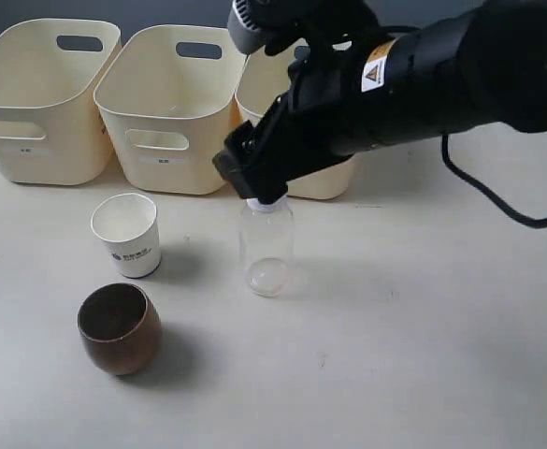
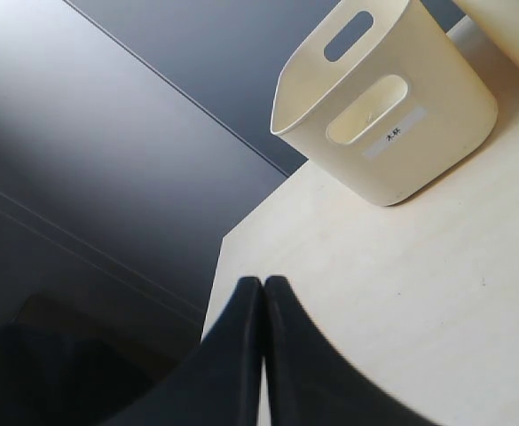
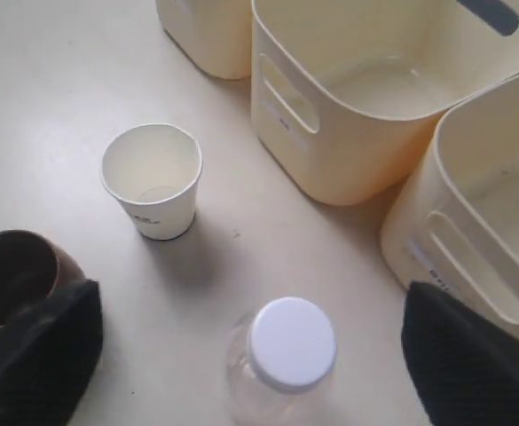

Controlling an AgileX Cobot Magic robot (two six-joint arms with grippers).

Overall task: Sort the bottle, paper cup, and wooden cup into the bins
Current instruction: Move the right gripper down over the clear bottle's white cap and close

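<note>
I'm hovering the right pincer (image 3: pixel 259 355) directly over the bottle (image 3: pixel 281 355), jaws spread wide, one finger on either side of the white cap and neither touching it. The bottle is standing upright on the table (image 1: pixel 423 355), right beneath the fingertips. Just off to one side of the pincer the wooden cup (image 3: pixel 15 275) is sitting, partly hidden behind a finger, and a little farther out the paper cup (image 3: pixel 155 180) is standing mouth up. Beyond both, the three bins (image 3: pixel 357 133) are waiting in a row, and what I can see of their insides looks empty. So I'm judging nothing is sorted yet: all three items are left to do, with the bottle first.

The left pincer (image 2: pixel 262 293) is pressed closed on nothing, parked near the table edge (image 2: pixel 219 266), well away from the action.

Room looks good: bare tabletop around the bottle, cups apart from it, and a short lift toward the bin rims.
</note>
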